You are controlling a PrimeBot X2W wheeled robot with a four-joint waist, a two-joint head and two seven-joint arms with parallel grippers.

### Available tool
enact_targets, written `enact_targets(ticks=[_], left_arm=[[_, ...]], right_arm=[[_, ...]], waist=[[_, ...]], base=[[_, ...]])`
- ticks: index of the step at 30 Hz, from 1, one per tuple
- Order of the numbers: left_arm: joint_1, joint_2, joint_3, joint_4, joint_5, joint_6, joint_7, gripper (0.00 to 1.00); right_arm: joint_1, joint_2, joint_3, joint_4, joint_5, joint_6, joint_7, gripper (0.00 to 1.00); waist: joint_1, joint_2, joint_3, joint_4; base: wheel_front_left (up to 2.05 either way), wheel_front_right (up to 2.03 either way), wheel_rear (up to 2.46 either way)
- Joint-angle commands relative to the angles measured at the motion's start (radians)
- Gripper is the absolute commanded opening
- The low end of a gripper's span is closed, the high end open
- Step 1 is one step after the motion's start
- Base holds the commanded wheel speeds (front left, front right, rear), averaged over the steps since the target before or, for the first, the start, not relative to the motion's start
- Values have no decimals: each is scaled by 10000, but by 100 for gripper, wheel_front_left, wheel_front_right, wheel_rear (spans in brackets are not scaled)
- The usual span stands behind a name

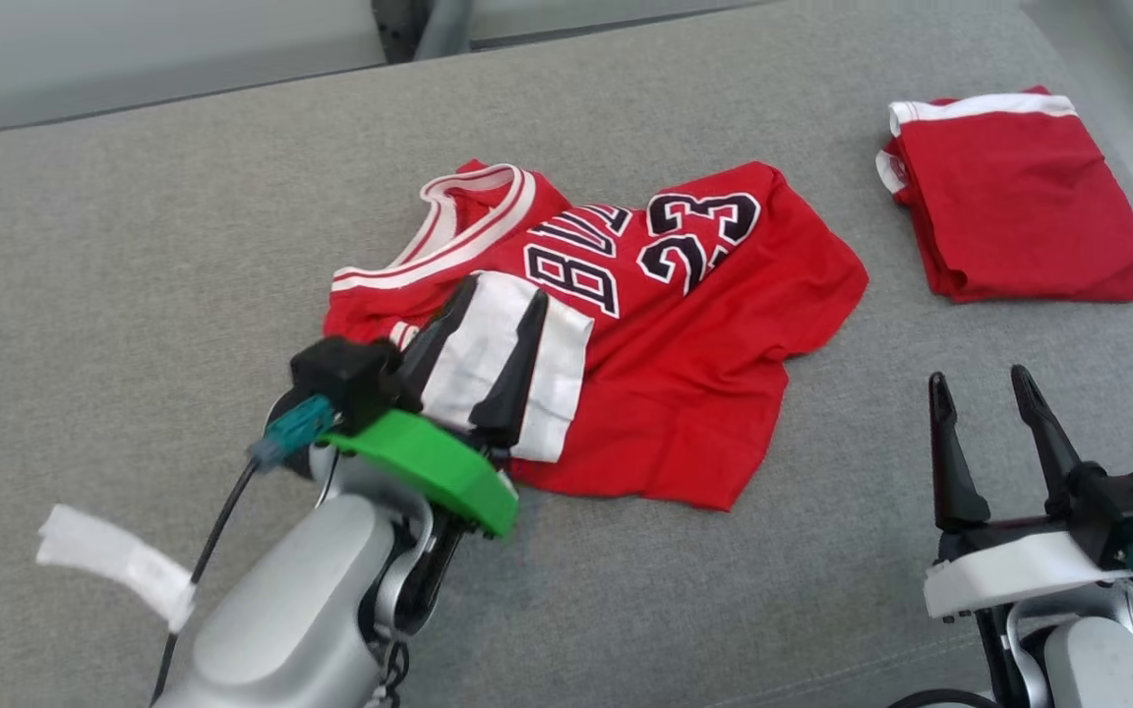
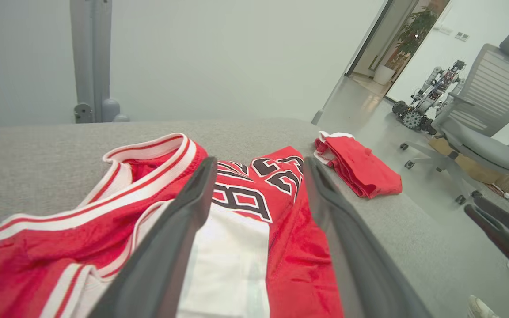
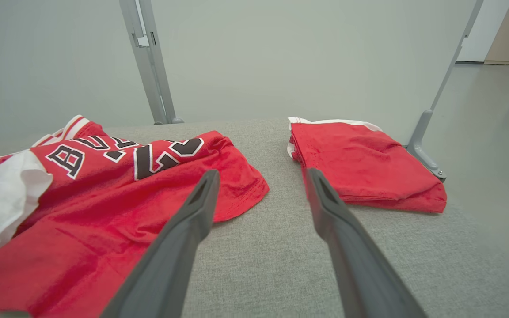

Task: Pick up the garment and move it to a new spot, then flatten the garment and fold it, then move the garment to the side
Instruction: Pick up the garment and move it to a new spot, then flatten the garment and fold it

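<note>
The left arm reaches in from the lower left of the head view, its pale forearm [image 1: 281,610] slanting up and to the right to a green wrist collar [image 1: 429,467]. The left gripper [image 1: 506,295] [image 2: 260,161] holds its two long dark fingers parted wide, pointing forward and low. The right gripper [image 1: 978,376] [image 3: 262,173] sits at the lower right above a white wrist collar [image 1: 1009,575], fingers pointing up the view and likewise parted, well apart from the left one.

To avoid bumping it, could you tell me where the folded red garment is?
The folded garment lies upper right in the head view, apart from the jersey, beyond the right gripper.
</note>
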Motion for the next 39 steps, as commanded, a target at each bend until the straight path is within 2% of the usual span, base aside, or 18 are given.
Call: enact_targets(ticks=[1,4,8,14,24,29,39], left_arm=[[674,65,387,-309,241,110,-20,100],[1960,309,1299,-1045,1222,254,-23,100],[3589,373,2454,-1606,2297,132,-12,100],[5742,73,4443,-2199,3814,-136,-11,100],[8112,-1099,7509,-2743,5390,-1314,-12,100],[8553,-1434,8360,-2790,5873,-1657,-12,100],[8490,-1680,8771,-2697,6194,-1855,-13,100]], right_arm=[[272,-34,-126,-18,-199,-12,-11,100],[633,-40,-438,7,-510,-12,-11,100],[1036,-35,-707,126,-819,-12,-11,100],[1562,-32,-1157,229,-1082,-12,-11,100],[2415,-31,-1479,460,-812,-12,-11,100],[2555,-28,-1487,395,-549,-12,-11,100],[2445,-32,-1254,234,-512,-12,-11,100]], waist=[[0,0,-726,778],[0,0,-1038,1229],[0,0,-1381,1681],[0,0,-1795,2191],[0,0,-2290,2830],[0,0,-2420,3031],[0,0,-2479,3029]], base=[[0,0,0],[0,0,0],[0,0,0],[0,0,0],[0,0,0],[0,0,0],[0,0,0]])
